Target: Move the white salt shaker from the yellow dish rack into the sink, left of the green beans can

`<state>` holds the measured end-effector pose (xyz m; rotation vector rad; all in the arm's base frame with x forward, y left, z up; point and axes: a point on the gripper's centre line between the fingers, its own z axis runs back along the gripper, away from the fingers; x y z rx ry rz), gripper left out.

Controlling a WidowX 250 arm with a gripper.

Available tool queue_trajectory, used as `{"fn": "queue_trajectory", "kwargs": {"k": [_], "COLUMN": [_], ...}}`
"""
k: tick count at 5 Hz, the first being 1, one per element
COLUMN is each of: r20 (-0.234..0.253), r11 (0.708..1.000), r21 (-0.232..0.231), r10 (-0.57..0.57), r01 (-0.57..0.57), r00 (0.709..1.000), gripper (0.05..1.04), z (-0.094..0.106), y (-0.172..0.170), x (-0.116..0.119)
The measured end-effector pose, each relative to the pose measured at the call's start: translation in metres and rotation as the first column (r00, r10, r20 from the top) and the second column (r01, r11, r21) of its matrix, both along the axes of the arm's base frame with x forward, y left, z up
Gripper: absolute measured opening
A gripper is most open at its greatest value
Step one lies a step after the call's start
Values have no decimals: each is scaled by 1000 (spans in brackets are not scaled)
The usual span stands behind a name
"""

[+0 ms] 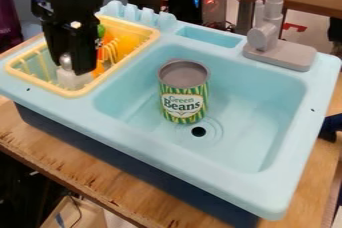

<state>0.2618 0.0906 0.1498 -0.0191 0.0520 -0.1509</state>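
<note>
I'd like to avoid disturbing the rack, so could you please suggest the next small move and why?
I would probably ease the gripper straight up a little. It hangs low over the yellow rack, right by a pale item, and I can't tell whether it holds that item. A slight lift should show this, with less risk of brushing the orange things beside it.

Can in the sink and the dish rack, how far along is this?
The green-striped can looks placed, upright in the sink by the drain. In hand: the claw is down at a whitish item in the yellow rack; I can't tell if it's gripped. That rack work looks unfinished.
</note>
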Motion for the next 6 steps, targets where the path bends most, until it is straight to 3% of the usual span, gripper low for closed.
{"fn": "queue_trajectory", "kwargs": {"k": [1, 2, 3, 4, 5, 6], "r20": [13, 12, 92, 219, 259, 233], "r11": [999, 996, 995, 999, 1000, 995], "r21": [13, 56, 64, 37, -22, -97], "r10": [47, 75, 75, 26, 14, 21], "r01": [-47, -76, -81, -34, -9, 2], "r00": [999, 997, 993, 975, 966, 972], "gripper": [499, 496, 496, 497, 496, 497], "z": [8, 26, 64, 93, 98, 84], "y": [-10, -16, -31, -47, -58, -70], "x": [0, 5, 5, 5, 5, 1]}}
